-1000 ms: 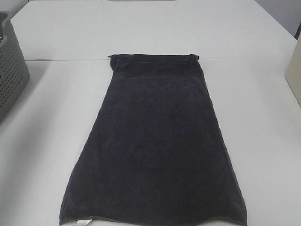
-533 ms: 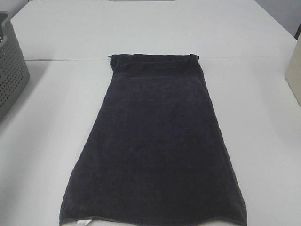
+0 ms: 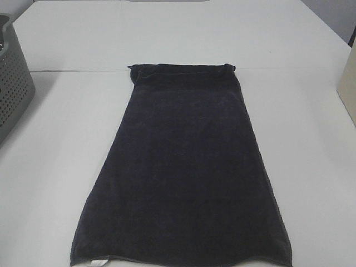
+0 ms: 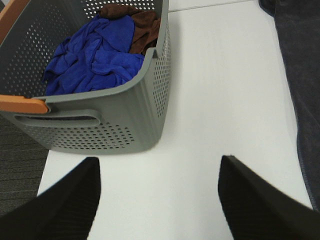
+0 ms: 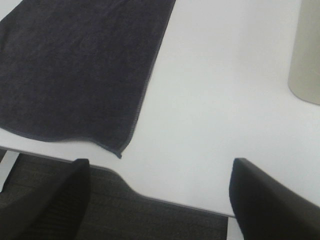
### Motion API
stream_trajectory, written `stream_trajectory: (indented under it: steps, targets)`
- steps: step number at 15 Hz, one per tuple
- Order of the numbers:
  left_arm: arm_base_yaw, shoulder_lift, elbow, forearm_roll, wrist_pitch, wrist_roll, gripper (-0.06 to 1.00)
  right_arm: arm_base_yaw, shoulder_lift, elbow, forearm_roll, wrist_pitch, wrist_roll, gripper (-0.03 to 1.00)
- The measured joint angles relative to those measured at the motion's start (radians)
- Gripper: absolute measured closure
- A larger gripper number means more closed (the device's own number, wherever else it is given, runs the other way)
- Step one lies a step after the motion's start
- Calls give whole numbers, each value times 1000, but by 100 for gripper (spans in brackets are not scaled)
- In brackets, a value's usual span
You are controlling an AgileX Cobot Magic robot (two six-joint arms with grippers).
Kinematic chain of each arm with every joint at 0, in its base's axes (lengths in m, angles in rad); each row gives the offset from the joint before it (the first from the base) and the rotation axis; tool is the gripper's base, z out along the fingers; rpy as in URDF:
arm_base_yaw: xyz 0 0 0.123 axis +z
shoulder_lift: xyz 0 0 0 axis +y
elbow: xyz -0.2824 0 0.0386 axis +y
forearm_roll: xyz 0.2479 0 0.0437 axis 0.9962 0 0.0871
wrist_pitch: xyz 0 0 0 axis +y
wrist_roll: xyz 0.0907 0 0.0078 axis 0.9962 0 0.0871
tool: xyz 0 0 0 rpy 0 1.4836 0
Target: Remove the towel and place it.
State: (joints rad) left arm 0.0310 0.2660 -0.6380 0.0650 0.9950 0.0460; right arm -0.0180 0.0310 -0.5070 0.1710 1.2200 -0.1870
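Note:
The towel [image 3: 183,167] is a long, very dark rectangle lying flat down the middle of the white table [image 3: 55,139], with a small white tag [image 3: 95,260] at its near hem. Neither gripper shows in the exterior high view. My left gripper [image 4: 160,200] hovers open over bare table between the basket and the towel's long edge [image 4: 302,75], with nothing between its fingers. My right gripper [image 5: 160,200] is open above the table's front edge, beside the towel's near corner [image 5: 75,65], holding nothing.
A grey perforated basket [image 3: 11,83] stands at the table's left side; its rim [image 4: 150,60] encloses blue cloths [image 4: 95,55] and a brown cloth [image 4: 145,25]. A beige object [image 3: 347,83] stands at the right edge, beige object [image 5: 306,55] near my right gripper.

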Motion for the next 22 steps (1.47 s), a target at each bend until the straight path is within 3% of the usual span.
stream_trajectory:
  steps: [3,6,10,22]
  targets:
    - [0,-146,74,-20,101,-32,31,0,-36,6,-17,1,1,23]
    - [0,-270,115,-34,100,-46,31,0,-36,10,-17,-15,2,23]
    - [0,-272,118,-44,98,-52,31,0,-36,50,-11,-103,2,23]
    - [24,-272,118,-118,95,-61,31,0,-36,52,-8,-105,2,23]
